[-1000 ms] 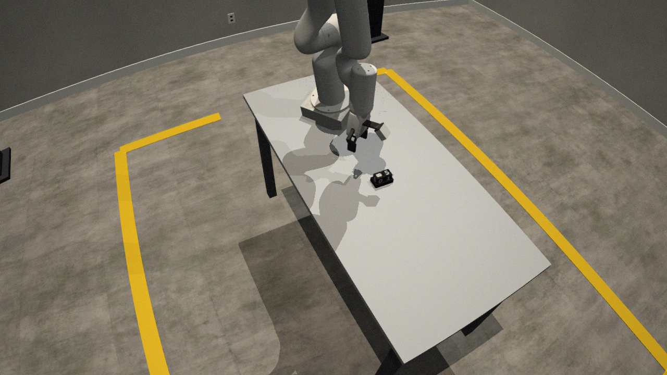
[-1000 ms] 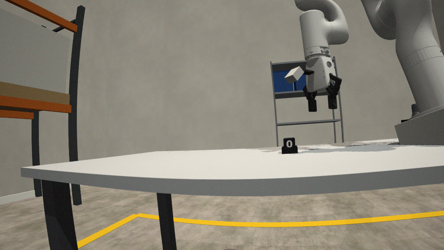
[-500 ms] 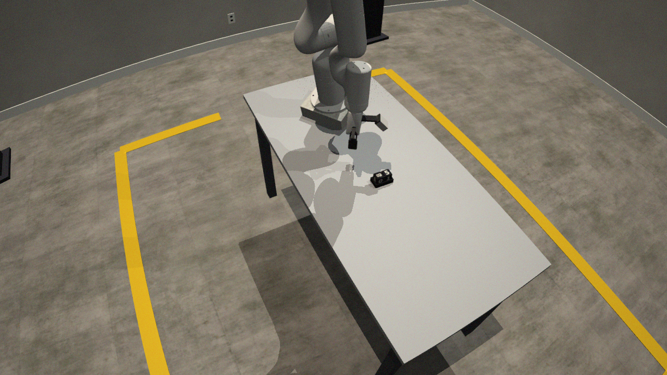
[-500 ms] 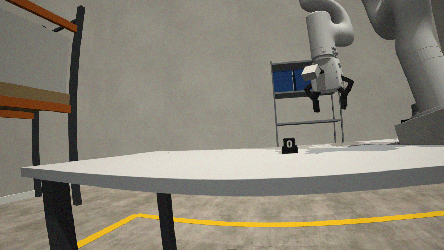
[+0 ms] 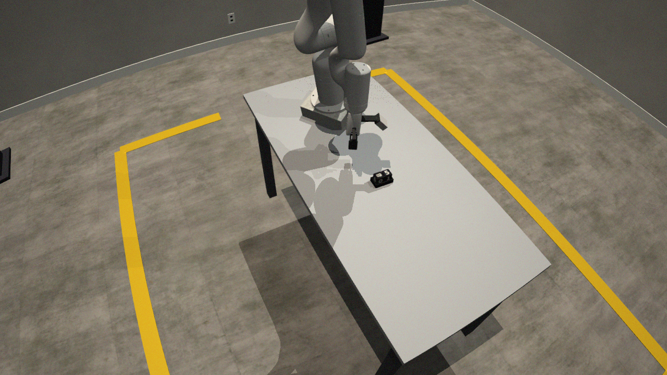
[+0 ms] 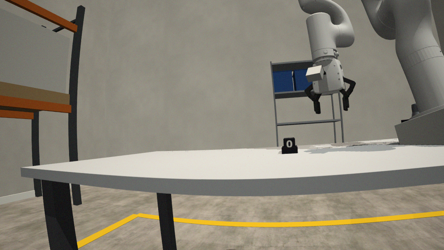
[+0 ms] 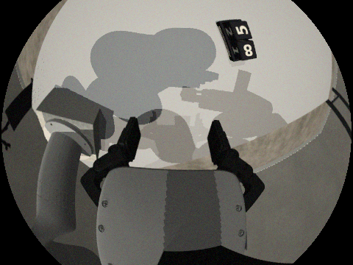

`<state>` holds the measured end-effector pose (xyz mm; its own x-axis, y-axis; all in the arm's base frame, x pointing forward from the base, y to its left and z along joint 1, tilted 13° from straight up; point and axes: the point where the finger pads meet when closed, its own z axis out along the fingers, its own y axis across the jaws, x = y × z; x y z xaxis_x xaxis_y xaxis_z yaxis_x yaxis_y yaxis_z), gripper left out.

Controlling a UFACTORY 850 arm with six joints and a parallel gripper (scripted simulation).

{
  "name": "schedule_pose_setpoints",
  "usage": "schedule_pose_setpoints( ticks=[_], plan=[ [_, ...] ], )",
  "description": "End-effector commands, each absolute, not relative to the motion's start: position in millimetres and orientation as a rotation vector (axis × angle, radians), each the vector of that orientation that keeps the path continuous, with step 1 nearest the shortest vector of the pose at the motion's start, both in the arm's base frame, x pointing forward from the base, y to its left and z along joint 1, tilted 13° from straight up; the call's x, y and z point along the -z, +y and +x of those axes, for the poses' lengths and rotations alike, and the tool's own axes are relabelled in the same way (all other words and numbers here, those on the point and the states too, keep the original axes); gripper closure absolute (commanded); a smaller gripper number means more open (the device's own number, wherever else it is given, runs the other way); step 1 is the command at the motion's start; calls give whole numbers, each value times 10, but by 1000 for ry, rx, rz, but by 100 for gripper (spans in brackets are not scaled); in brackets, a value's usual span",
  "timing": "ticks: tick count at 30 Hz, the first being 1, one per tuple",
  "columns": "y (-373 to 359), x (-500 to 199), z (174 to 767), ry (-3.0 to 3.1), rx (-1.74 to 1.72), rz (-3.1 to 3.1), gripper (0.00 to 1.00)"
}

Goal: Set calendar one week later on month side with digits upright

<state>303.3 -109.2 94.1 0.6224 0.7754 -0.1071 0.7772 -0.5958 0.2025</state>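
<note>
- Your gripper [image 6: 331, 105] hangs high above the table [image 5: 433, 242], fingers spread wide, holding nothing.
- The calendar [image 5: 382, 178] sits flat on the table, well apart from the gripper, out from the arm's base.
- Its two cubes stand side by side in the tray; in your wrist view the tops read 5 [image 7: 243, 31] and 8 [image 7: 248, 49].
- From the exterior view you see it end-on, a 0 [image 6: 289, 143] facing you.

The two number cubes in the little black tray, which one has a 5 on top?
In the top view, the cube on the right side of the tray shows the 5. Its neighbour shows a different, blurry mark.
</note>
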Motion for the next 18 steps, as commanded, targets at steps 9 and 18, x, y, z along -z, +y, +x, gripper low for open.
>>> schedule_pose_setpoints(
  ticks=[9, 18],
  plan=[
    [-1158, -654, 3071, 1274, 10, 2617, 0],
    [-1202, -459, 3092, 1274, 11, 2617, 0]
  ],
)
